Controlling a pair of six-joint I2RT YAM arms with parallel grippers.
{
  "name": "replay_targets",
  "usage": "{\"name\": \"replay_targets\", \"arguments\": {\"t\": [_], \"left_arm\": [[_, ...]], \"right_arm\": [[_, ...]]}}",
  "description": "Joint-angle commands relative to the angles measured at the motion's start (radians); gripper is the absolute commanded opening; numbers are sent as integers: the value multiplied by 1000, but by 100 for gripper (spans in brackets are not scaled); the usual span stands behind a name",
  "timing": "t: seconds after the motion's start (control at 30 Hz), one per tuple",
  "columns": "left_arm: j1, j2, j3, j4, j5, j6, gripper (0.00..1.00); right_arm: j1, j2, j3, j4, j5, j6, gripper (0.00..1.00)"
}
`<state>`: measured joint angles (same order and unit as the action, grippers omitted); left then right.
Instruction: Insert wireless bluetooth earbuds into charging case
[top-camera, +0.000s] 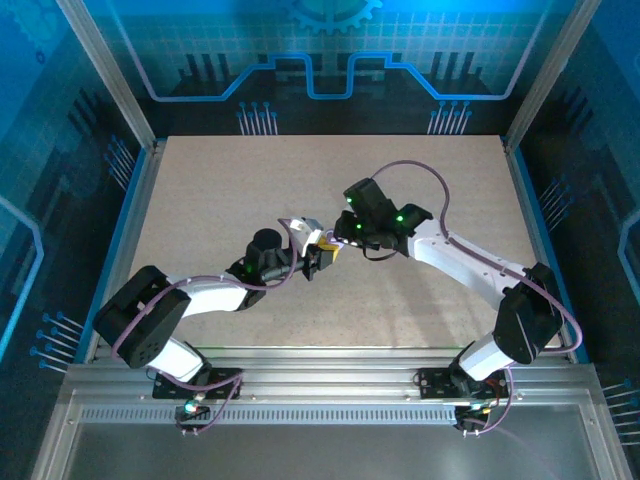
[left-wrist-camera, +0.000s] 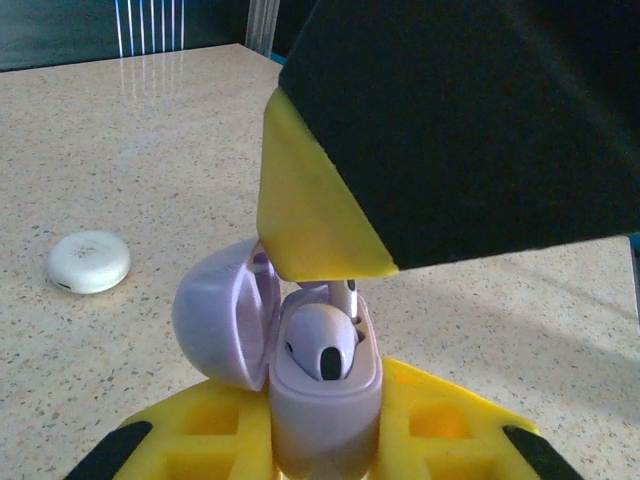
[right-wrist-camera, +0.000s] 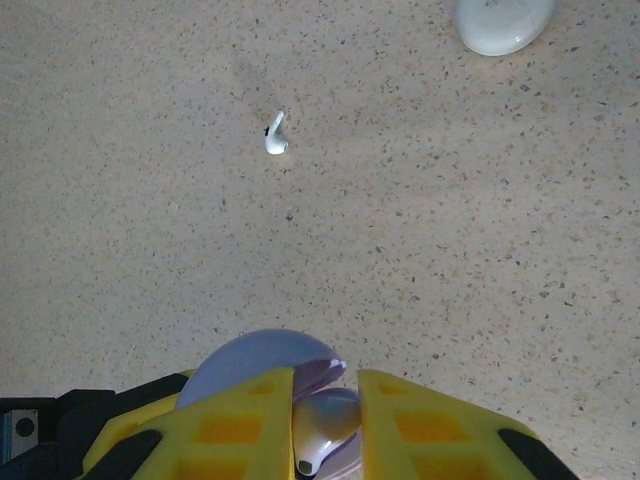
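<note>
At case (left-wrist-camera: 322, 415), R hand (right-wrist-camera: 325, 382) grips lavender bud (right-wrist-camera: 320, 425).

Cool blue light falls on a speckled beige tabletop (top-camera: 250, 200) inside an enclosed cell. The back wall (top-camera: 320, 50) carries a bright blue circuit-and-gear pattern on a dark ground, with matching printed panels (top-camera: 30, 200) on both sides. Silver metal posts (top-camera: 108, 75) rise from the far corners, a blue strip (top-camera: 122, 235) edges the surface, and a ribbed aluminium rail (top-camera: 330, 385) crosses the near edge.
</note>
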<state>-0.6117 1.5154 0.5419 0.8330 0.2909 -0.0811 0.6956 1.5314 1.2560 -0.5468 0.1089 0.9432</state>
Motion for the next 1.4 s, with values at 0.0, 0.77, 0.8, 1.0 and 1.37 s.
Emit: {"name": "replay_targets", "arguments": {"t": [0.0, 0.77, 0.8, 1.0, 1.37], "left_arm": [[-4, -31, 32, 53, -22, -7, 13], [-4, -121, 42, -15, 74, -14, 13], [-4, -130, 45, -26, 89, -13, 14], [-4, -206, 65, -102, 180, 8, 14], [-4, -320, 141, -315, 275, 114, 14]], "right_arm": [[21, -19, -23, -12, 11, 9, 22], [14, -342, -183, 177, 125, -264, 48], [5, -362, -200, 197, 110, -300, 48], [-74, -477, -296, 312, -46, -556, 48], [-257, -599, -397, 403, -599, -937, 53]]}}
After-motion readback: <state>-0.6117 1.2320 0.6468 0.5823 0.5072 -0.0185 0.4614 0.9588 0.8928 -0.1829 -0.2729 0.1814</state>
